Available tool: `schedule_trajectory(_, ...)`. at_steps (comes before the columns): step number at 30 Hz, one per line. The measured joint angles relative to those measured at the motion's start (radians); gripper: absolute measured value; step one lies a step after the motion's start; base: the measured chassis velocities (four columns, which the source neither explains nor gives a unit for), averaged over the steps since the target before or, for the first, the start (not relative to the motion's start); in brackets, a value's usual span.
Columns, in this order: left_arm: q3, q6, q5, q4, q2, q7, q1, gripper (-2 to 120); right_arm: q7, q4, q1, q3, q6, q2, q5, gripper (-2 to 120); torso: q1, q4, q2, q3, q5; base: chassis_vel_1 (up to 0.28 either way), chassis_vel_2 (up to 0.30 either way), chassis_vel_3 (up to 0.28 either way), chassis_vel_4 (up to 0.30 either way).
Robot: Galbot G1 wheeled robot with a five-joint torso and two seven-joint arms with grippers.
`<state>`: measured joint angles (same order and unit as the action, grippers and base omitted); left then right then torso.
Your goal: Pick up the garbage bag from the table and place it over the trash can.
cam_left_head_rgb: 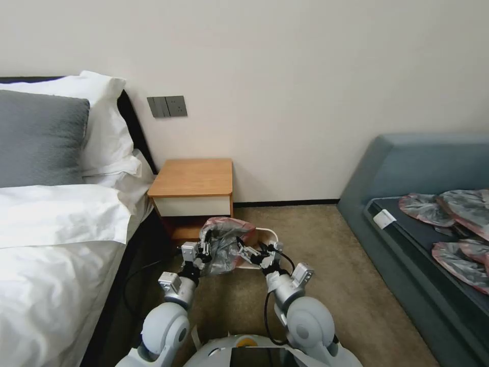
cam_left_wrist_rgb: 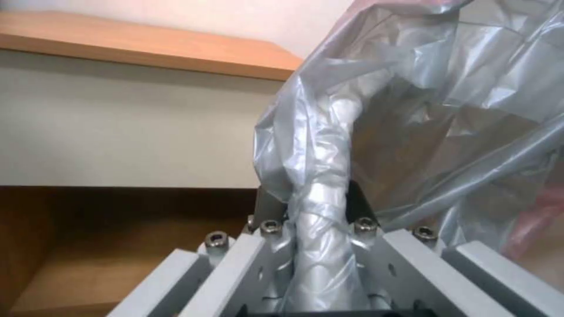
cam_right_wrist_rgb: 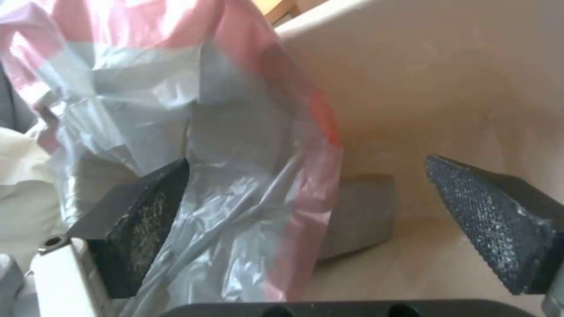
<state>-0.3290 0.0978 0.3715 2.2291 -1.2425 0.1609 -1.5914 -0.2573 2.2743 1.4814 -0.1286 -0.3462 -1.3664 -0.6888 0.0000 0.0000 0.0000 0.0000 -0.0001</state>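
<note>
The garbage bag [cam_left_head_rgb: 224, 244] is hanging bunched over the near-left part of the trash can [cam_left_head_rgb: 269, 235], which is standing on the carpet in front of the table [cam_left_head_rgb: 192, 178]. The left gripper [cam_left_head_rgb: 202, 253] is pinching a twisted fold of it — the right gripper [cam_left_head_rgb: 250, 253] is standing wide, one pad [cam_right_wrist_rgb: 141, 224] touching the plastic inside the bin.

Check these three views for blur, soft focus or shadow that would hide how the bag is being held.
Head view: even room light, sharp; the garbage bag sits small between the left gripper and right gripper. Left wrist view: near metal soft, the bag's twisted strand readable, the table's lower shelf in shadow. Right wrist view: washed pale inside the trash can, pads readable.
</note>
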Motion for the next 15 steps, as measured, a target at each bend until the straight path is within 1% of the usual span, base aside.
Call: schedule_trajectory(15,-0.002,0.002,-0.006,0.024,0.008,-0.013,-0.007,4,-0.001,-0.054,-0.062,0.017,0.006,-0.003,0.032,100,0.000,0.0000,0.000,0.000,0.0001,0.000,0.000,0.000,0.000)
